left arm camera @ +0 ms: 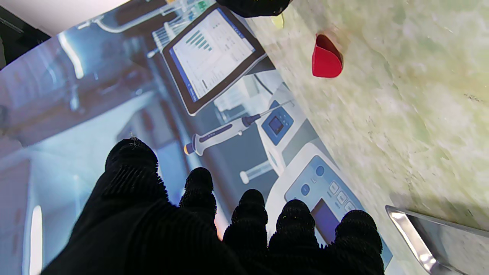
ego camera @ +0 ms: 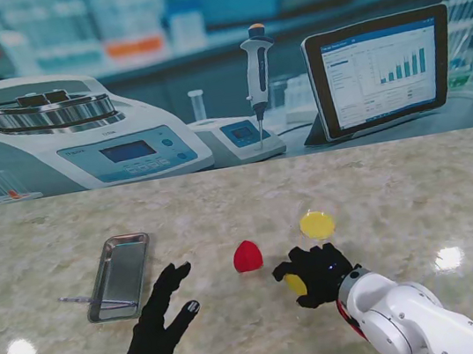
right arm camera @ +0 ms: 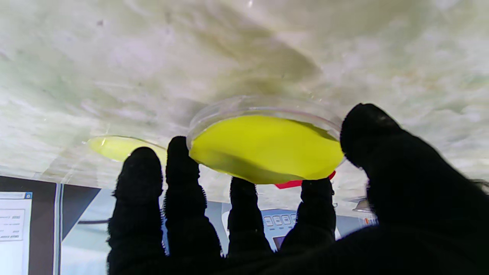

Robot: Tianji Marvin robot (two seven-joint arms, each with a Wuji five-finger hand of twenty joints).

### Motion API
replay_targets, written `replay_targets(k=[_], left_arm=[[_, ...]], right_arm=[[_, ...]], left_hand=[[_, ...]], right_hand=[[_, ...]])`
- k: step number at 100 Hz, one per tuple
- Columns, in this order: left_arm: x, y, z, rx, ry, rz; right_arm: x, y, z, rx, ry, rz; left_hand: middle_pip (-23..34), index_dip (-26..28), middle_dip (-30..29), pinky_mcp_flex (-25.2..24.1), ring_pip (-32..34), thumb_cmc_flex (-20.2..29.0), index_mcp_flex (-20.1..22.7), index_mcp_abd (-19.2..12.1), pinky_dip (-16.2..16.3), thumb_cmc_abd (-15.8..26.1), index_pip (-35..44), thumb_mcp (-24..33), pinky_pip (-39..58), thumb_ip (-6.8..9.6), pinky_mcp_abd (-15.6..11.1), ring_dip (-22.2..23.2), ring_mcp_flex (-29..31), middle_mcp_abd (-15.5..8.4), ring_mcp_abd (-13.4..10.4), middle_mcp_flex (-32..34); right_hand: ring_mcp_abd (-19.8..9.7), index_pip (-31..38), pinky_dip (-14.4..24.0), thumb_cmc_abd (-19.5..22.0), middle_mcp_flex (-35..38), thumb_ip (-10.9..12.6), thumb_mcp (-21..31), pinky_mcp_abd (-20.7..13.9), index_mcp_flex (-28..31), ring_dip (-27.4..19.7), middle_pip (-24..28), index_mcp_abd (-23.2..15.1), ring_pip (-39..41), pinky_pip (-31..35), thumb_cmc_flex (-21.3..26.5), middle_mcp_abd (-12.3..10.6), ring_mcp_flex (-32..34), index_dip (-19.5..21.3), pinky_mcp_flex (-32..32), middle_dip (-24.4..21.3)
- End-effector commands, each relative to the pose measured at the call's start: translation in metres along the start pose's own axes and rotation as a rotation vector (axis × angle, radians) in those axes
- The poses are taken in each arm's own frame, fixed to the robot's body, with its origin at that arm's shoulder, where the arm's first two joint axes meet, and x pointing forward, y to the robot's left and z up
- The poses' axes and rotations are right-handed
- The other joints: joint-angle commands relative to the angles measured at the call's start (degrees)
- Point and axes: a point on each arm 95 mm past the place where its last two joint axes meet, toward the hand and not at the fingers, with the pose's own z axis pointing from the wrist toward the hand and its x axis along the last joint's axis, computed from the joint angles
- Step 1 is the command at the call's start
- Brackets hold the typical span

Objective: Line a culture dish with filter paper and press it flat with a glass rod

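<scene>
1. Right hand [ego camera: 318,273] fingers [right arm camera: 179,160] closed around the culture dish [right arm camera: 263,147], yellow filter paper inside, just beside the red cup [ego camera: 247,256].
2. Left hand [ego camera: 156,324] spread, empty.
3. Judgement: lining step; the glass rod comes next.

The culture dish [right arm camera: 263,114] is held just above the table [ego camera: 417,194] between the right hand's [ego camera: 318,273] thumb and fingertips [right arm camera: 179,152], filter paper [right arm camera: 263,151] lying inside it. A second disc [ego camera: 317,224] is lying just beyond those fingertips. The tray [ego camera: 119,275] is lying left of the left hand's [ego camera: 156,327] fingers.

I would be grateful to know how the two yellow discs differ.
The nearer yellow disc sits in a clear dish under the right hand, fingers around its rim; the farther yellow disc lies uncovered, untouched. Both are round and yellow.
</scene>
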Motion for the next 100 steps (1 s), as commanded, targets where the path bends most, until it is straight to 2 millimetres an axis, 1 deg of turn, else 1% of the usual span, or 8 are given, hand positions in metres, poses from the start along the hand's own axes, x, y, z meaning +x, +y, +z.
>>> replay_targets(k=[1,34,57,79,84,100], left_arm=[[0.001,0.001,-0.002,-0.007,-0.002,-0.006],[0.002,0.002,-0.002,-0.011,-0.004,-0.002],[0.002,0.001,-0.002,-0.007,-0.006,0.000],[0.002,0.000,-0.002,-0.005,-0.008,0.001],[0.002,0.000,-0.002,-0.005,-0.008,0.001],[0.002,-0.001,-0.002,-0.002,-0.009,0.003]], right_arm=[[0.008,-0.010,-0.002,0.024,0.020,-0.001],[0.015,-0.019,0.000,0.057,0.040,-0.005],[0.016,-0.024,0.003,0.069,0.041,-0.013],[0.018,-0.026,0.004,0.087,0.042,-0.029],[0.018,-0.026,0.004,0.092,0.042,-0.032],[0.019,-0.024,0.003,0.110,0.041,-0.049]], left_hand=[[0.2,0.3,0.5,0.0,-0.6,0.8,0.2,-1.8,0.9,0.4,0.1,-0.5,-2.3,1.51,-1.1,0.1,-1.6,-0.7,-1.3,-1.1],[0.2,0.3,0.4,0.1,-0.6,0.8,0.2,-1.8,0.9,0.5,0.1,-0.5,-2.3,1.50,-1.1,0.1,-1.6,-0.7,-1.2,-1.1],[0.2,0.2,0.4,0.0,-0.6,0.8,0.1,-1.8,0.9,0.5,0.0,-0.5,-2.3,1.51,-1.1,0.1,-1.6,-0.6,-1.2,-1.1],[0.2,0.2,0.4,0.1,-0.6,0.8,0.2,-1.8,0.9,0.4,0.0,-0.5,-2.3,1.51,-1.1,0.1,-1.6,-0.7,-1.2,-1.1],[0.2,0.2,0.4,0.0,-0.6,0.8,0.2,-1.8,0.9,0.4,0.0,-0.5,-2.3,1.51,-1.0,0.1,-1.6,-0.6,-1.1,-1.1],[0.2,0.2,0.4,0.0,-0.6,0.8,0.2,-1.8,0.8,0.5,0.0,-0.5,-2.3,1.50,-1.1,0.1,-1.6,-0.6,-1.2,-1.1]], right_hand=[[-0.6,-0.2,1.8,2.9,1.6,1.0,2.8,-0.7,0.7,1.4,3.1,-1.2,1.7,2.8,4.4,-2.3,1.0,-0.5,0.0,2.0],[-0.3,-0.6,1.9,2.9,0.8,1.0,2.6,-0.8,0.4,1.5,3.0,-1.2,1.6,2.8,4.3,-2.5,0.3,-0.3,-0.2,2.0],[-0.2,-1.0,2.1,2.9,0.3,1.0,2.4,-1.0,0.2,1.5,2.8,-1.2,1.5,2.9,4.0,-2.5,-0.2,-0.1,-0.5,2.0],[0.6,-2.1,2.1,2.6,-1.5,0.8,1.5,-0.6,-1.0,1.1,1.9,-1.1,0.2,2.2,3.0,-3.0,-2.7,-0.1,-2.1,1.6],[1.0,-2.6,2.1,2.3,-1.6,0.7,1.0,-0.3,-1.1,0.7,1.1,-1.1,-0.7,1.7,2.8,-2.9,-3.4,0.1,-2.9,1.1],[2.6,-5.4,1.5,1.3,-1.4,0.2,-1.2,1.6,-2.6,-1.1,-6.1,-0.6,-5.1,-1.8,-0.2,-2.4,-7.4,1.5,-6.2,-2.2]])
